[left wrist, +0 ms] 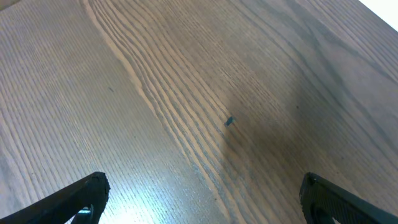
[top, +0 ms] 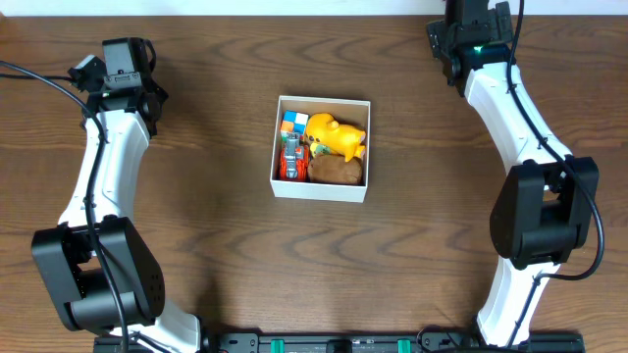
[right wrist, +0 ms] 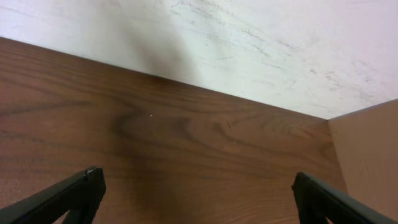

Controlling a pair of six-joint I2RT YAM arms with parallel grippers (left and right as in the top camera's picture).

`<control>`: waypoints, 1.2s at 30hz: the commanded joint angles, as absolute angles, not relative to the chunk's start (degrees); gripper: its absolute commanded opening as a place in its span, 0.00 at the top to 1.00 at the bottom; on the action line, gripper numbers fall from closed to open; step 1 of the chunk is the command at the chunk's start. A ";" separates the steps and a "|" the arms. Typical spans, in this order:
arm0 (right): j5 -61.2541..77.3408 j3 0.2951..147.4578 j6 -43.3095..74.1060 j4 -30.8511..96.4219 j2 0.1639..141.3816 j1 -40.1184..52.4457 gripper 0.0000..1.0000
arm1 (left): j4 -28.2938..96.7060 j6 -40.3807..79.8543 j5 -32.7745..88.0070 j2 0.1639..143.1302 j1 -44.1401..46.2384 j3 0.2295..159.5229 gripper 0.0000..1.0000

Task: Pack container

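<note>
The container [top: 321, 191] is a square white-walled cardboard box in the middle of the table in the overhead view. Inside it lie a yellow toy [top: 334, 134], a brown toy [top: 337, 171], a red toy [top: 290, 157] and a coloured cube [top: 293, 122]. My left gripper [left wrist: 202, 196] is at the far left of the table [top: 118, 71], open and empty over bare wood. My right gripper [right wrist: 198, 193] is at the far right back [top: 469, 34], open and empty near the table's back edge. Both are far from the container.
The wooden table [top: 216, 255] surrounds the box. The right wrist view shows the table's back edge [right wrist: 186, 84] with a white wall behind it and a brown panel [right wrist: 367, 155] at the right.
</note>
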State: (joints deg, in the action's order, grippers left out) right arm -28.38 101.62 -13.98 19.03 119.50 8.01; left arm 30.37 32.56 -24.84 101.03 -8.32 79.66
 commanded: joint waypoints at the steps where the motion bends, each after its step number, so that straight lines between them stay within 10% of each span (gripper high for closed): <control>1: -29.34 102.37 -12.86 19.11 117.27 7.88 0.01 | 30.55 31.81 -26.00 99.59 -8.45 80.97 0.02; 36: -29.34 102.37 -12.88 19.11 117.27 7.88 0.01 | 33.10 39.86 -28.27 91.07 -8.54 80.90 0.02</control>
